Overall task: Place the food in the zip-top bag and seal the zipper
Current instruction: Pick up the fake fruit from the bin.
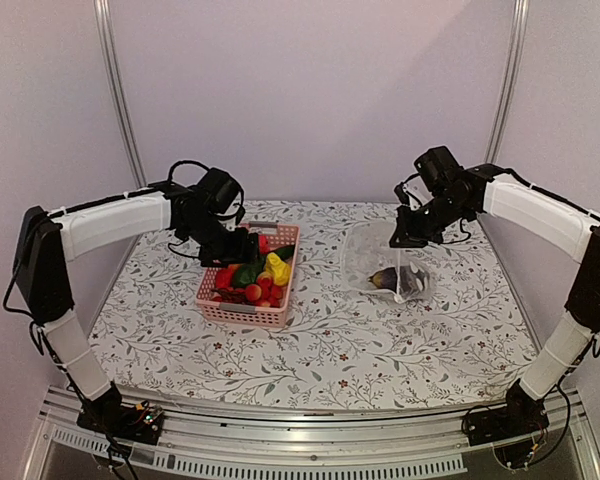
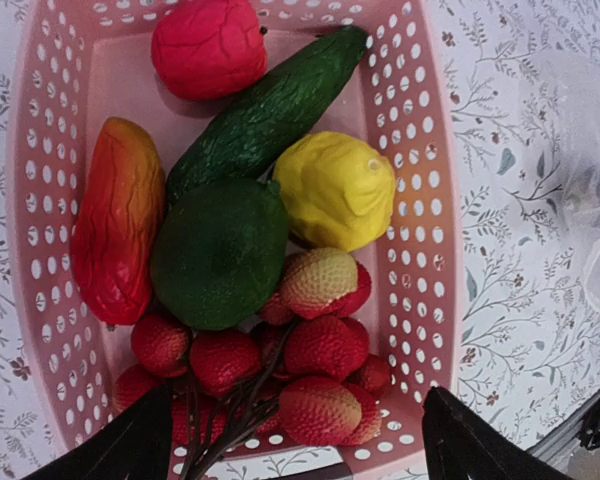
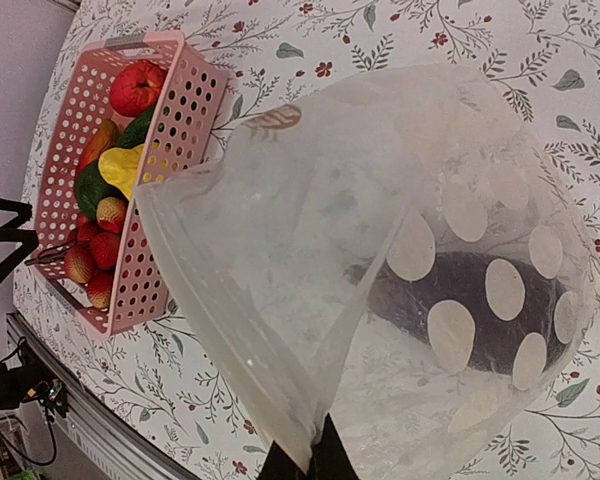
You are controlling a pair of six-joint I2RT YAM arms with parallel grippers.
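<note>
The right gripper (image 3: pixel 313 458) is clamped on the mouth edge of the bag (image 3: pixel 310 250), lifting it open beside the basket (image 2: pixel 425 200) with the purple piece (image 3: pixel 455 280) inside, while the left gripper (image 2: pixel 296 400), fingers wide apart and empty, hovers over the basket's food (image 2: pixel 220 250).

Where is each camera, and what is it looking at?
Top: high behind the bases, facing down at the table; left arm and right arm show.
Left wrist: over the pink basket, facing down; open left pincer tips show.
Right wrist: over the dotted bag; right pincer grips its edge.
All three share the basket.
</note>
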